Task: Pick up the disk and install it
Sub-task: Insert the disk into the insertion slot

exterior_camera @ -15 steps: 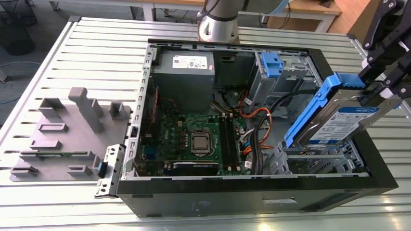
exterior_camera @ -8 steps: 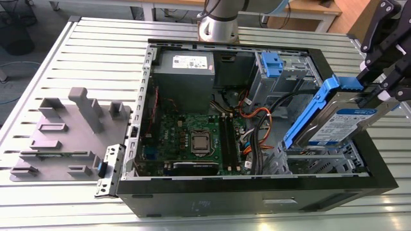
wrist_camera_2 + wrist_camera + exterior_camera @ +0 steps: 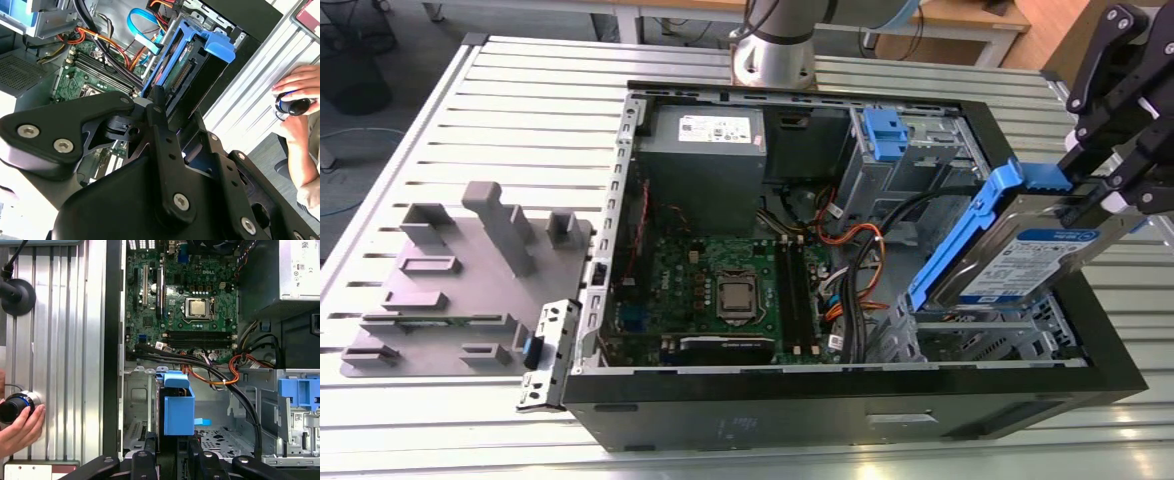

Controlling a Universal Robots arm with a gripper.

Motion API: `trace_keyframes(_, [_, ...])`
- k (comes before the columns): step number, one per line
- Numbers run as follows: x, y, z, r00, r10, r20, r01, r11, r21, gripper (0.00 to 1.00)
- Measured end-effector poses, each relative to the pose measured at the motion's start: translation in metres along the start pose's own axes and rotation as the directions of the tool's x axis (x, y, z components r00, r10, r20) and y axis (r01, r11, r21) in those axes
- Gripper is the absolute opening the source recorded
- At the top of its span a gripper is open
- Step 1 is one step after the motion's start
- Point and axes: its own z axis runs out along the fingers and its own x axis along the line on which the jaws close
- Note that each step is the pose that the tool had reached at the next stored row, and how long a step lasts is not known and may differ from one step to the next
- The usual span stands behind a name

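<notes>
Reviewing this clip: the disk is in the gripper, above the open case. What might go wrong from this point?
1. The disk hangs tilted in the gripper over the bay, so it may catch the bay's rim instead of sliding in.
2. Cables run beside the bay and might get snagged or pinched.
3. A hand rests on the table close to the case.
</notes>
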Motion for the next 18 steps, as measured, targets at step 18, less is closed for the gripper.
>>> trace_keyframes(18, [0.0001, -0.0004, 0.0048, 1.0000, 0.000, -0.0001, 0.000, 1.0000, 0.0000, 0.35])
